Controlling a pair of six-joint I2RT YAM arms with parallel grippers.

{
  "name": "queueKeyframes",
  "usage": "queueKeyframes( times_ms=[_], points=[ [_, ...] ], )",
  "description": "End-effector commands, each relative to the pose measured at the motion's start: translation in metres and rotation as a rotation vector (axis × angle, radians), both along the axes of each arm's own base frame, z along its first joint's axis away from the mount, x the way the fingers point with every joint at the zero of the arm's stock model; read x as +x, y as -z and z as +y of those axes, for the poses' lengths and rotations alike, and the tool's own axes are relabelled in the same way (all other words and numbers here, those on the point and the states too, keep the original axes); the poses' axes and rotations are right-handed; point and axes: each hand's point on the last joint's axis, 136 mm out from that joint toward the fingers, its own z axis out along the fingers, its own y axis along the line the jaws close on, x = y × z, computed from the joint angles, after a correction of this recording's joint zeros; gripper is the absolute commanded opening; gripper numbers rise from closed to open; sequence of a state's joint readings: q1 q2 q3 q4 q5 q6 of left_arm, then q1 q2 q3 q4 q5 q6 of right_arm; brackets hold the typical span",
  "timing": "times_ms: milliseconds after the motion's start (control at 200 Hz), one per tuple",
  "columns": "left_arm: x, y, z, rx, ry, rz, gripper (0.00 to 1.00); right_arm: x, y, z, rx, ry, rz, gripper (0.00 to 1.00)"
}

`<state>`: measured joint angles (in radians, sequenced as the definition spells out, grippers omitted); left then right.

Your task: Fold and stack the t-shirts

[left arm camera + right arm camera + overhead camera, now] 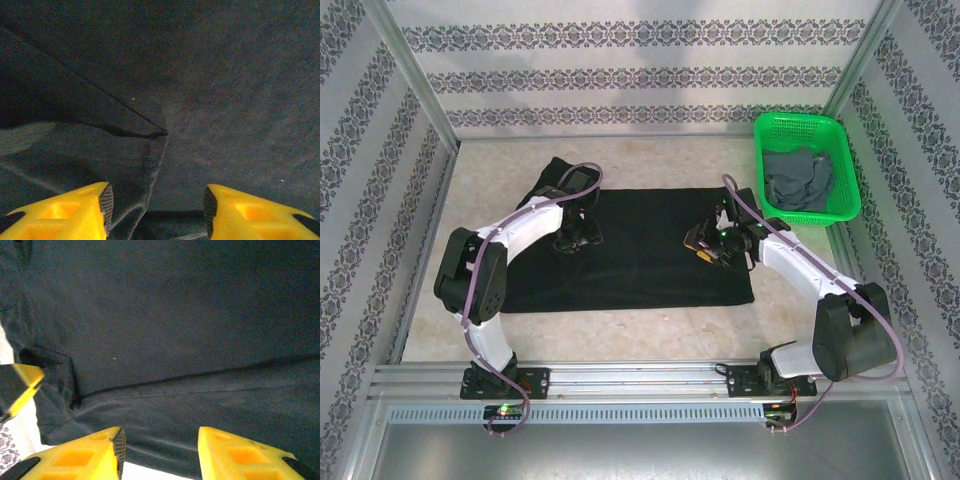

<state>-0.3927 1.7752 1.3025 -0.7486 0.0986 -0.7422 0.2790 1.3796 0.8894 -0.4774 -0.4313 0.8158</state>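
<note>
Black t-shirt (640, 262) spread flat; left fingers (75, 212) parted over fold, empty; right fingers (240, 452) parted over hem, empty.

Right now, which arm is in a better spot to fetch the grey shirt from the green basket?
Right, probably. The grey t-shirt lies in the green basket at the far right, and the right arm is nearer it. The left arm hangs over the left side of the black t-shirt.

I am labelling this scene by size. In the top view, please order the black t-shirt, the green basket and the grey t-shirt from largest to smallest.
1. black t-shirt, spread flat
2. green basket
3. grey t-shirt, crumpled inside the basket
</note>
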Motion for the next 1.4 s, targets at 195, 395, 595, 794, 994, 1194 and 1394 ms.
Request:
queueKeyframes(
  times_ms=[195,395,595,794,994,1194,1394],
  points=[
    [-0.061,-0.005,0.077,-0.112,-0.295,0.016,0.26,-0.039,0.043,-0.038,-0.165,0.064,0.149,0.33],
    [-0.065,0.03,0.103,-0.194,-0.438,0.071,0.19,-0.039,0.065,-0.046,-0.254,0.013,0.216,0.24],
    [-0.037,0.029,0.098,-0.282,-0.505,0.024,0.2,-0.027,0.064,-0.043,-0.273,-0.02,0.187,0.21],
    [-0.03,0.025,0.075,-0.318,-0.503,0.028,0.27,-0.022,0.056,-0.04,-0.257,-0.006,0.171,0.22],
    [-0.017,0.024,0.06,-0.337,-0.473,0.026,0.24,-0.018,0.046,-0.033,-0.233,-0.009,0.144,0.22],
    [-0.011,-0.016,0.038,-0.208,-0.349,-0.045,0.23,-0.015,0.041,-0.025,-0.236,-0.037,0.125,0.23],
    [-0.012,0.008,0.032,-0.105,-0.226,0.046,0.23,-0.012,0.032,-0.01,-0.223,-0.095,0.086,0.26]
  ],
)
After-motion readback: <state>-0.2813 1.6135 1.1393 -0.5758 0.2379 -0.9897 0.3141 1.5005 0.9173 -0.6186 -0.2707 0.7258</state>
